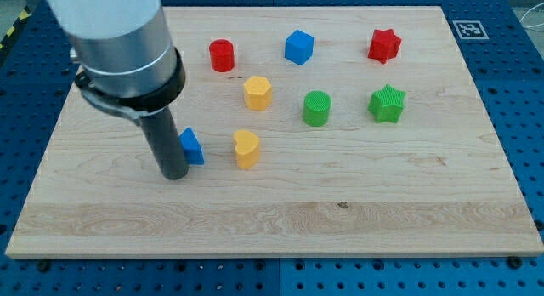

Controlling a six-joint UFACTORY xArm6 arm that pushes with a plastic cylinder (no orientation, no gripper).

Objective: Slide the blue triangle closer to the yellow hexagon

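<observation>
Pale wood is filling most of the view: the board [340, 211] is lying on a blue perforated table [527, 92], with a black-and-white marker [468, 28] at its top right corner. My rod [166, 147] is standing upright at the view's left, and my tip [174, 176] is resting on the board, touching the left side of the blue triangle [193, 147]. I am gripping nothing, as I have no jaws; the rod is only pressing against the block's side, and it is hiding the triangle's left edge.

The triangle is sitting left of centre. Just to its right, a little apart, a yellow heart [246, 149] is standing. The yellow hexagon [257, 93] is lying up and to the right of the triangle, above the heart. A red cylinder [222, 55] is sitting above and left of the hexagon, near the board's top edge. A blue cube [299, 47] is standing to the right of it, also near the top. A green cylinder [317, 108] is sitting right of the yellow hexagon, and a green star [388, 104] is lying further right. A red star [384, 45] is standing above the green star.
</observation>
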